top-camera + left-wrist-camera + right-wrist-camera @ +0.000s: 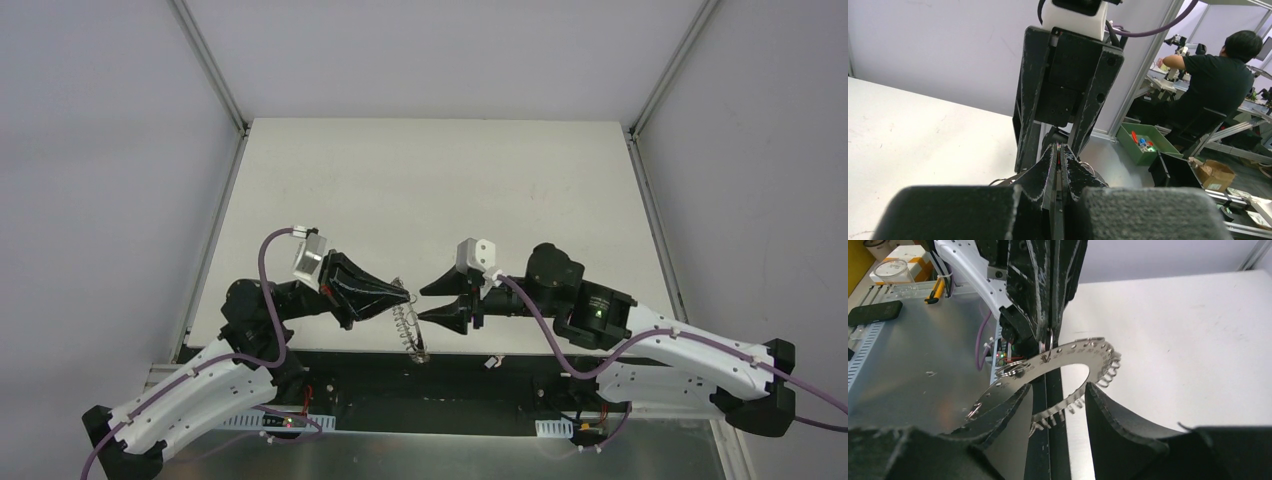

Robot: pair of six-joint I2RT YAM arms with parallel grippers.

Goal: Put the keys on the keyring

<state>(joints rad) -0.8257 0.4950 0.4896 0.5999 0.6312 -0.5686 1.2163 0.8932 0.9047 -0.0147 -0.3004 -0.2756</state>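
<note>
The keyring is a flat silvery ring with a wide hole, small holes along its band and thin wire loops on its rim. It hangs in the air over the table's near edge, where it shows as a thin coil in the top view. My left gripper is shut on a small wire ring that runs through a hole in its band, with the fingertips just above the thin metal edge. My right gripper faces it, open, one finger to each side of the ring's lower arc. The keys are out of view.
Small split rings hang from holes in the keyring's band. The white table stretches away behind both grippers. A small white bit lies on the dark base rail. A green bin and a seated person are beyond the cell.
</note>
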